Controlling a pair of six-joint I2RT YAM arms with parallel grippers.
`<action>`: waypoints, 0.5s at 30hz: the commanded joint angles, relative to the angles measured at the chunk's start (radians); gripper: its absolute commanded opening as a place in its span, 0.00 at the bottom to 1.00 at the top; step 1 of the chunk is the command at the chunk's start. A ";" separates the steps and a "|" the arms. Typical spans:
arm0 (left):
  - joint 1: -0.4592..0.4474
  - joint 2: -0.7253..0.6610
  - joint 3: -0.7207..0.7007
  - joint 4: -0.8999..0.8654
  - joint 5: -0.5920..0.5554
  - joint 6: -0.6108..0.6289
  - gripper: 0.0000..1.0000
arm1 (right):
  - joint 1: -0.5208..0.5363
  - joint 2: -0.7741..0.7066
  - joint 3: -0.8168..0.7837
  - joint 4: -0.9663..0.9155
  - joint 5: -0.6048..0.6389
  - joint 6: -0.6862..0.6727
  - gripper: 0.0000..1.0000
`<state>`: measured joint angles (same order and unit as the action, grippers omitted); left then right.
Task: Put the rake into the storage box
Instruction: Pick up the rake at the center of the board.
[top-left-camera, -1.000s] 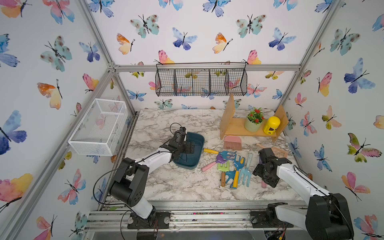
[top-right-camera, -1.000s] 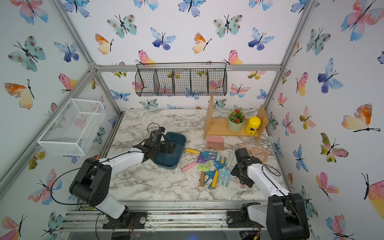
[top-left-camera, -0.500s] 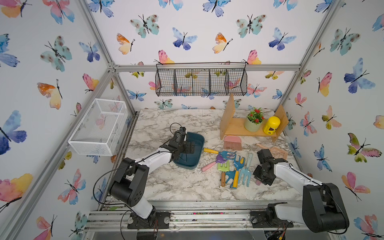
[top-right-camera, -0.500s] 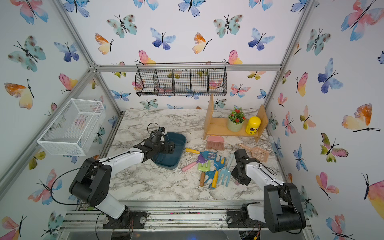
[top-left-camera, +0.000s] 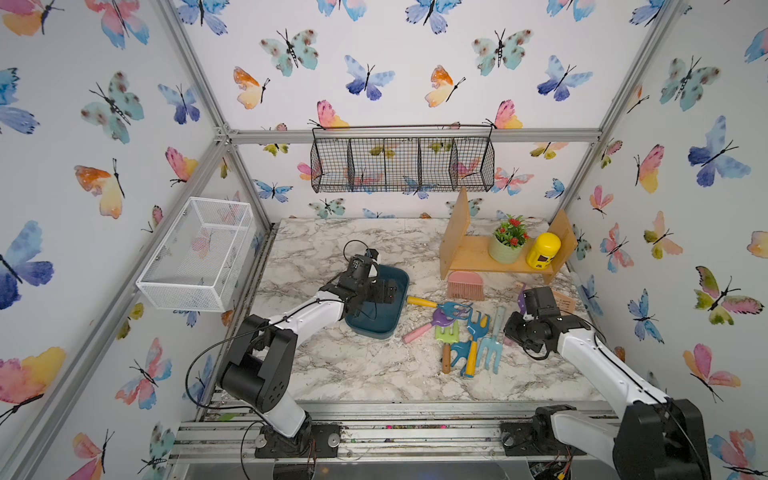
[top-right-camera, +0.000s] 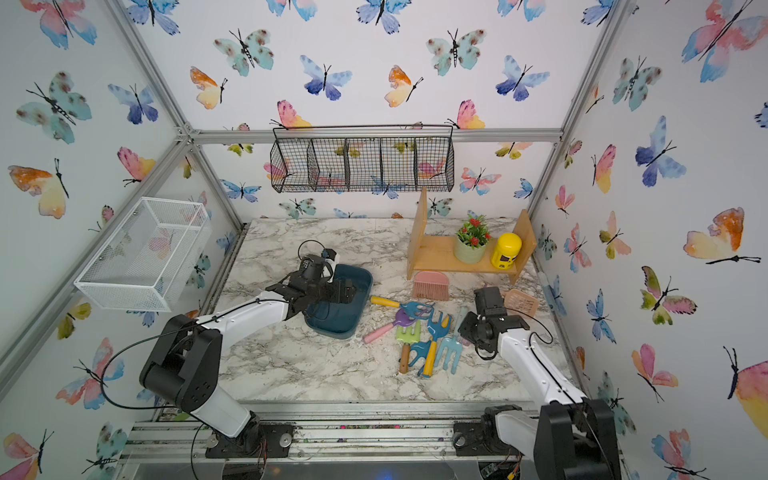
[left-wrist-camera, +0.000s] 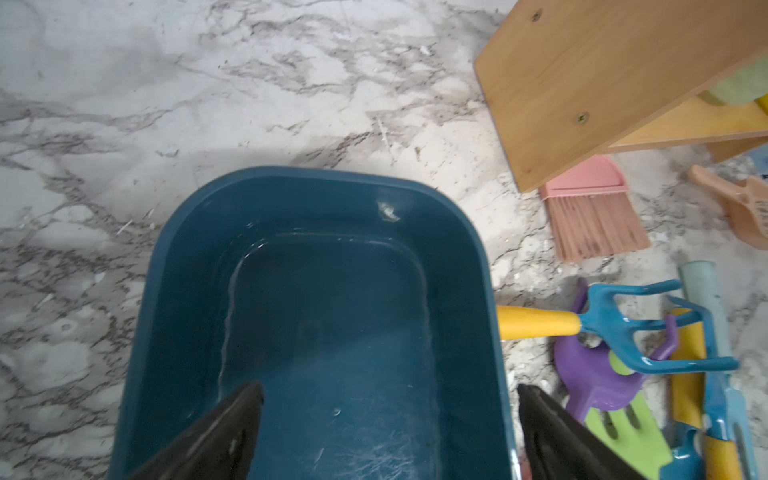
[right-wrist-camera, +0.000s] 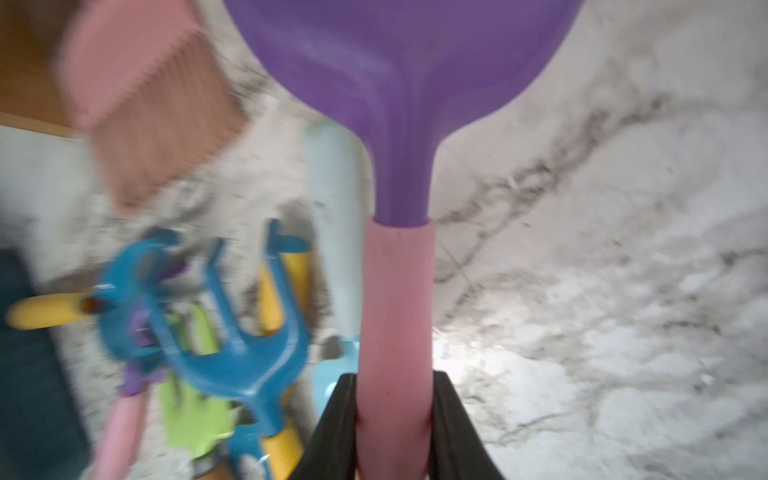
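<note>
Right gripper (right-wrist-camera: 395, 376) clamped the pink handle of, apparently, a purple rake (right-wrist-camera: 399, 62). Left gripper (left-wrist-camera: 390, 387) gaped over the box (top-left-camera: 386, 332). A blue rake (top-left-camera: 453, 309) lay at the box's 3 o'clock.

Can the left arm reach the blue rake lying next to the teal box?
Probably yes: its open fingers hover over the storage box, and the rake's yellow handle lies bare right beside it.

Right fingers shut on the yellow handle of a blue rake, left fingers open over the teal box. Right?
One thing is off. The right gripper has its fingers shut on the pink handle of a purple rake, not on a yellow-handled blue rake; the right wrist view shows it. The rest holds: the left gripper is open over the teal storage box.
</note>
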<state>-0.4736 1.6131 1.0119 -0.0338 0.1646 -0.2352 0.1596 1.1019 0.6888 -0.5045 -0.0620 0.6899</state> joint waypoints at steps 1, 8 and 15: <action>-0.004 -0.002 0.055 -0.017 0.161 0.009 0.99 | 0.001 -0.041 0.035 0.163 -0.200 -0.057 0.01; -0.039 0.015 0.144 -0.021 0.400 0.013 0.99 | 0.111 0.069 0.098 0.379 -0.429 -0.074 0.01; -0.057 0.031 0.169 0.010 0.509 -0.014 0.99 | 0.277 0.303 0.302 0.377 -0.405 -0.145 0.01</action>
<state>-0.5301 1.6283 1.1725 -0.0357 0.5674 -0.2367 0.4026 1.3575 0.9344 -0.1875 -0.4240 0.5980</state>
